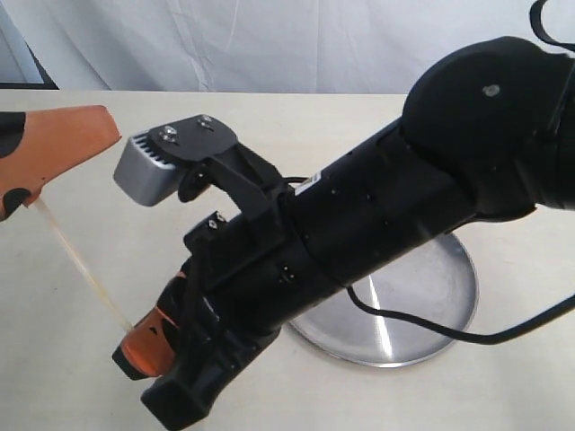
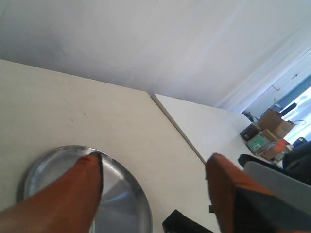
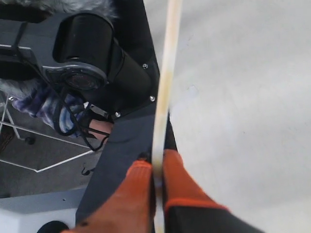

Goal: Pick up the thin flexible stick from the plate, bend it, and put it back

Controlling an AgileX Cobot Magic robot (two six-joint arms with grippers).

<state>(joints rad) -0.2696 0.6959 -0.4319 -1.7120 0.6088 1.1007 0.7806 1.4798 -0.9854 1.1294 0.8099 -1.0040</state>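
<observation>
The thin flexible stick (image 1: 85, 267) is pale tan and hangs in the air over the table, slanting from upper left down to lower right. My right gripper (image 1: 148, 339) has reached across to the left and is shut on the stick's lower end; in the right wrist view the stick (image 3: 165, 73) runs out from between the orange fingertips of the right gripper (image 3: 158, 162). The stick's upper end lies at my left gripper (image 1: 54, 171). In the left wrist view the left gripper (image 2: 154, 160) is wide open, with no stick showing. The silver plate (image 1: 431, 305) (image 2: 141, 204) holds nothing that I can see.
The right arm's black body (image 1: 359, 224) lies across the middle of the table and hides part of the plate. Its cable (image 1: 404, 325) trails over the plate. A white curtain backs the table. A table seam (image 2: 177, 128) and boxes (image 2: 267, 131) lie beyond.
</observation>
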